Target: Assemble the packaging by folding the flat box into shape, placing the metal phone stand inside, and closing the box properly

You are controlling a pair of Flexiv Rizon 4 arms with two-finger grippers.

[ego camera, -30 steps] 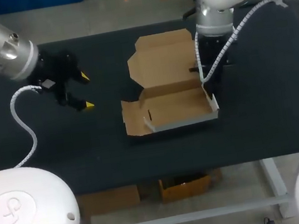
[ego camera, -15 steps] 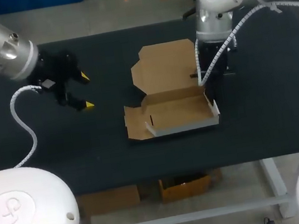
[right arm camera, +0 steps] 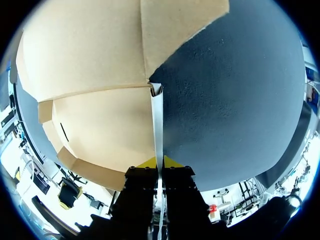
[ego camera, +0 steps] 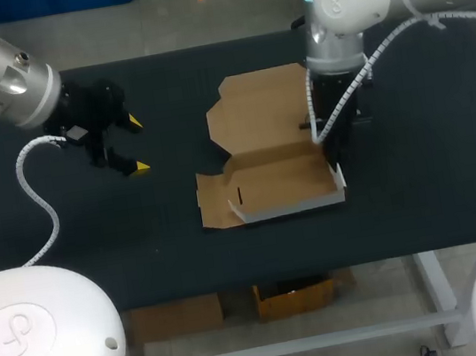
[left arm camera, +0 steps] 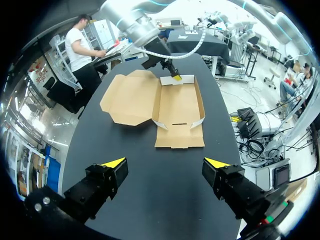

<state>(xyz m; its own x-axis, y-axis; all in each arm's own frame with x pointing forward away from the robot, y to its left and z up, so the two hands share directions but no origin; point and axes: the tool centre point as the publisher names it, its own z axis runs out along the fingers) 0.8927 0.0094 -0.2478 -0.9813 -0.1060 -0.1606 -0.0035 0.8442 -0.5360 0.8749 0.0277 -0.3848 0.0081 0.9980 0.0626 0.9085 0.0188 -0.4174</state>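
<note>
Our right gripper [right arm camera: 159, 162] clamps the 3 o'clock wall of the half-folded brown cardboard box [ego camera: 270, 182].
The box sits mid black surface [ego camera: 427, 185], lid open toward 12 o'clock; only the right wrist view shows both fingers pinching. Our left gripper [ego camera: 135, 145] hangs spread at 9 o'clock, well apart.

The head view looks down from above and behind on the whole table [ego camera: 451, 164] and the box [ego camera: 274, 181]. The left wrist view faces along the table past the left claw [left arm camera: 165, 162], well back from the same box. The right wrist view looks out past the right claw [right arm camera: 160, 162], close against the box.
</note>
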